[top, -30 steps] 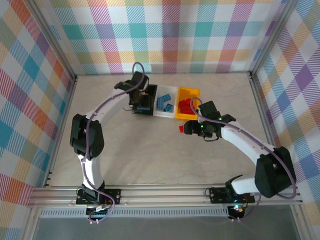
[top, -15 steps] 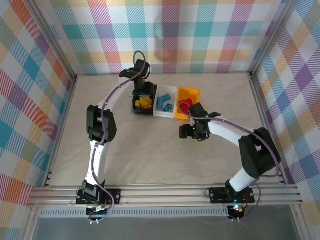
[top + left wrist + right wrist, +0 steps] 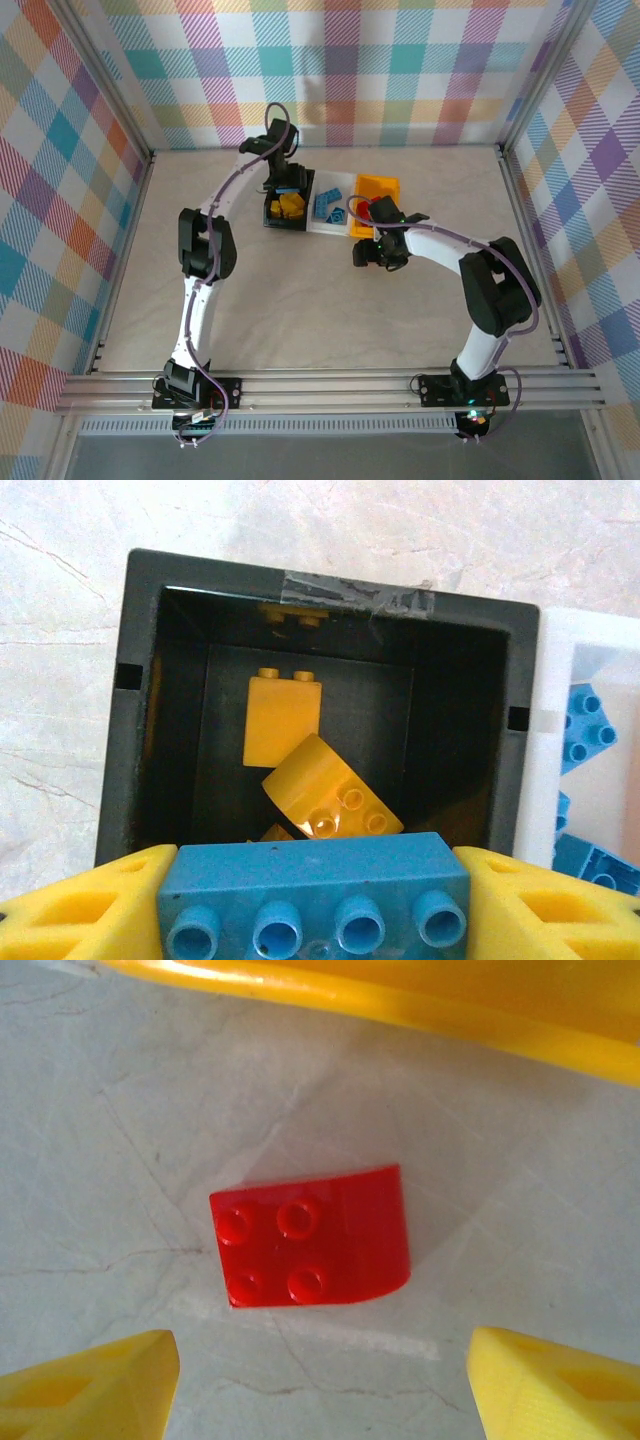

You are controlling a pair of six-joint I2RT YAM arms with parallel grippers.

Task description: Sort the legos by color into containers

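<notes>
Top external: sorting looks nearly done, with two bricks left. Near the table's (image 3: 280, 300) far edge, the black plastic bin (image 3: 283, 224) holds yellow bricks (image 3: 290, 205), the white plastic bin (image 3: 328, 231) blue bricks (image 3: 328, 208), and the yellow-orange plastic bin (image 3: 378, 181) red bricks (image 3: 367, 208).

Left wrist: the left gripper (image 3: 318, 920) clamps a blue four-stud plastic brick (image 3: 318, 870) over the black bin.

Right wrist: the right gripper (image 3: 320, 1380), spread wide, hovers near a red curved plastic brick (image 3: 310, 1235) on the table beside the yellow-orange bin.
</notes>
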